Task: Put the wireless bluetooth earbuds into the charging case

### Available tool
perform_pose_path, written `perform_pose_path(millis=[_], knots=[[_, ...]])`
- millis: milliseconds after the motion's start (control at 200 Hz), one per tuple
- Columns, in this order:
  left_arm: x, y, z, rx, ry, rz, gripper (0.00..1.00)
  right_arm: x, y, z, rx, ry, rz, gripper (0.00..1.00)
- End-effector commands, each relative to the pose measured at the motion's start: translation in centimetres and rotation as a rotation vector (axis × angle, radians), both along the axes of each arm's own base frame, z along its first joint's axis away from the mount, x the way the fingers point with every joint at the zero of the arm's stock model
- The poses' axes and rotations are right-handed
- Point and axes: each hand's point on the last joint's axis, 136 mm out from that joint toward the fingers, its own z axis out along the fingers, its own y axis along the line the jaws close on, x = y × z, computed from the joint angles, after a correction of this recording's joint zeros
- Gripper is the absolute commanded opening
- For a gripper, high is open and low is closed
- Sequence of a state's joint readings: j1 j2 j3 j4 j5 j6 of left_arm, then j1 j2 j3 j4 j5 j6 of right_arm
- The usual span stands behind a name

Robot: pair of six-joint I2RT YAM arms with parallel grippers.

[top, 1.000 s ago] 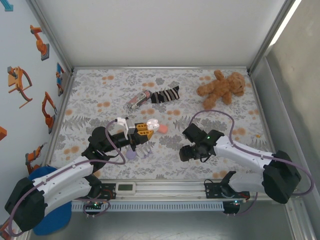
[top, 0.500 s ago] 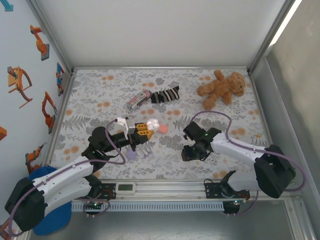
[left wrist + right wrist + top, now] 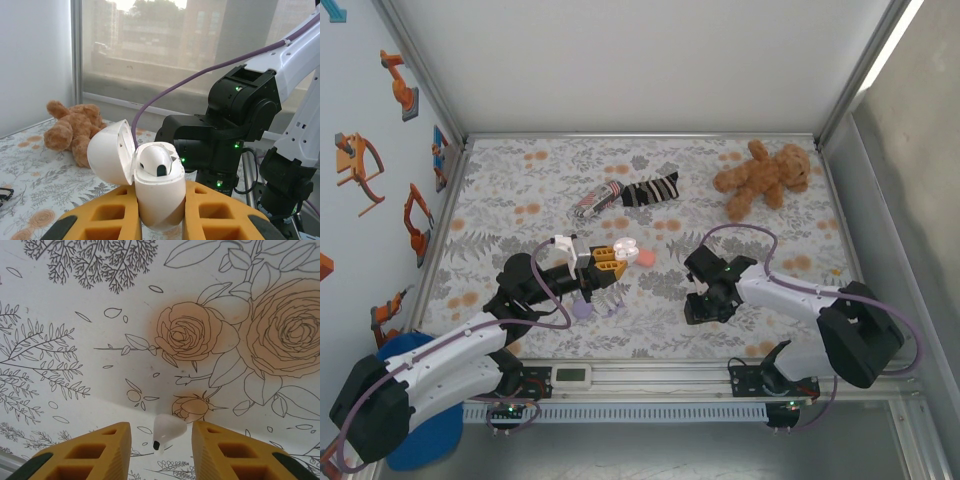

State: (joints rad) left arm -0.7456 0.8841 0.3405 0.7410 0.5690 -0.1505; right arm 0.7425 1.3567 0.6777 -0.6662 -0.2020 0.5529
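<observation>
My left gripper (image 3: 617, 256) (image 3: 159, 202) is shut on a white charging case (image 3: 160, 192) and holds it upright above the table. The case's lid (image 3: 110, 152) is swung open to the left, and one white earbud (image 3: 154, 161) sits in the case. In the top view the case (image 3: 626, 247) shows at the gripper's tip. A second white earbud (image 3: 169, 428) lies on the flowered table cover. My right gripper (image 3: 161, 434) (image 3: 706, 306) hangs over it, open, a yellow finger on each side and neither touching it.
A brown teddy bear (image 3: 760, 175) (image 3: 75, 130) lies at the back right, a striped sock (image 3: 650, 188) and a small packet (image 3: 595, 200) at the back middle. A pink round piece (image 3: 646, 257) and small purple pieces (image 3: 583, 308) lie near the left gripper. The right arm (image 3: 235, 125) stands to the right of the case.
The right arm's forearm has drawn in toward the middle while its gripper stays low over the same spot. The left arm and the case have not moved.
</observation>
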Motion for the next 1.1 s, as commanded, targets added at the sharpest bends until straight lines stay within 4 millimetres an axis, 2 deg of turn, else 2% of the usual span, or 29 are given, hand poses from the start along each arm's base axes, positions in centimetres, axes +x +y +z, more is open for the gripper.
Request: perform_pose_path(millis=[0,801,1092], knots=[[-0.4,-0.1,2.2,-0.037,-0.064,-0.015,0.00,-0.1,-0.8,-0.6,-0.039,0.007,-0.024,0.36],[-0.5,0.0,2.2,-0.036,-0.063,-0.015,0.00,-0.3,-0.7,-2.0,-0.046,0.042,-0.019,0.29],[-0.4,0.0,2.1,-0.033,-0.060,-0.012,0.00,-0.1,-0.5,-1.6,-0.037,0.028,-0.020,0.25]])
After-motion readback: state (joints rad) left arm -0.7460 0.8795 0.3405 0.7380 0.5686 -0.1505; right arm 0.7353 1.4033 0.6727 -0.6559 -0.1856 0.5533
